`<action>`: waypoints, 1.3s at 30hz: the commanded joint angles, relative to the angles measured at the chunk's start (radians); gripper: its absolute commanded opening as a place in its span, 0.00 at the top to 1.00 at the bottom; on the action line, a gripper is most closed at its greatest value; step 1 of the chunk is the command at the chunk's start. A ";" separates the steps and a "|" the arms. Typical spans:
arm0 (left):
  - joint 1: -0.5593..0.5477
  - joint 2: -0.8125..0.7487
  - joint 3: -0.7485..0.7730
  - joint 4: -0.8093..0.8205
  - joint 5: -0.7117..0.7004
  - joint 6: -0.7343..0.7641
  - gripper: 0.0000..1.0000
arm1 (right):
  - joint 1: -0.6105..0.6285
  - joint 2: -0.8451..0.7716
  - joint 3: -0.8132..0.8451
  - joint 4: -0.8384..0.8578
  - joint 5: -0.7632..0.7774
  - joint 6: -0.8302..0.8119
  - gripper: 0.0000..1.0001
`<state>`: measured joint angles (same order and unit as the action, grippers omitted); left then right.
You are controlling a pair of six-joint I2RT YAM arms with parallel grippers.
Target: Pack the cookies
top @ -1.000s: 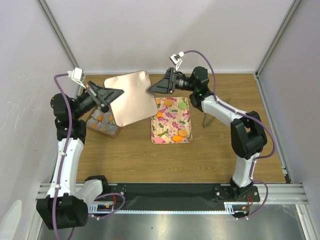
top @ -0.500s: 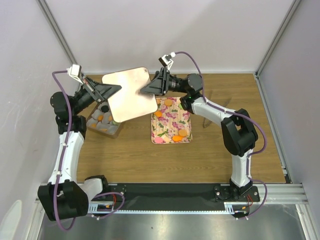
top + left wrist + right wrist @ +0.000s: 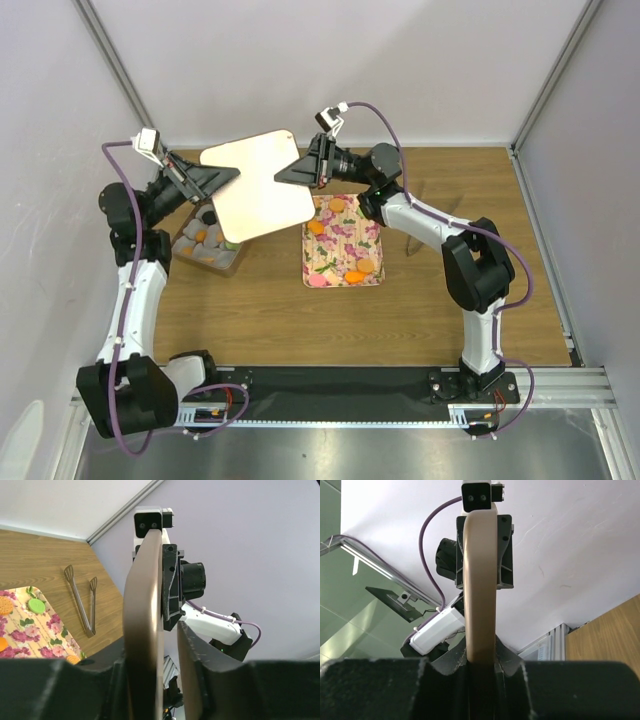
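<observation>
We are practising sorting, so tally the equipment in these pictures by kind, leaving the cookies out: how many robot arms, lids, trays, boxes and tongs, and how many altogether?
Robot arms: 2 (left gripper and right gripper, only the right one clamped on the lid)
Lid: 1
Floral tray: 1
Box: 1
Tongs: 1
Total: 6

Bright, even light, faint soft shadows; overhead view sharp, wrist views blurred dark at bottom

I count small round flat cookies (image 3: 338,205), orange, green and pink, lying flat and scattered across the floral rectangular tray (image 3: 345,240). More cookies, orange and black, sit inside the rectangular box (image 3: 205,265) on the left.
</observation>
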<state>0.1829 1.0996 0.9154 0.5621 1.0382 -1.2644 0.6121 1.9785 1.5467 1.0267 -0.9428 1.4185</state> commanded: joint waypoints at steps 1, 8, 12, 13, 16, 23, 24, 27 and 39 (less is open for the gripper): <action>0.010 -0.012 0.031 -0.008 -0.006 0.045 0.60 | 0.006 -0.007 0.047 0.001 0.030 -0.001 0.93; 0.024 -0.030 0.072 -0.164 -0.052 0.123 0.47 | -0.002 -0.009 0.046 0.027 0.058 0.049 0.99; 0.041 -0.050 0.115 -0.384 -0.144 0.288 0.34 | -0.020 -0.027 0.038 -0.016 0.091 0.040 1.00; 0.043 -0.055 0.119 -0.396 -0.162 0.298 0.25 | -0.023 -0.035 0.035 -0.020 0.096 0.034 1.00; 0.052 -0.056 0.131 -0.445 -0.210 0.332 0.25 | -0.035 -0.043 0.032 -0.025 0.111 0.046 1.00; 0.078 -0.084 0.191 -0.718 -0.451 0.483 0.25 | -0.092 -0.067 -0.022 0.001 0.179 0.089 1.00; 0.079 -0.093 0.197 -0.744 -0.492 0.505 0.25 | -0.098 -0.070 -0.030 0.000 0.186 0.091 1.00; 0.084 -0.092 0.232 -0.820 -0.653 0.566 0.25 | -0.118 -0.073 -0.062 -0.008 0.219 0.089 1.00; 0.086 0.120 0.304 -0.895 -1.109 0.760 0.39 | -0.121 0.043 -0.065 -0.007 0.294 0.083 1.00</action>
<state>0.2588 1.1656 1.1885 -0.3008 0.0734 -0.5865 0.4835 1.9877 1.4429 0.9722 -0.6880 1.4929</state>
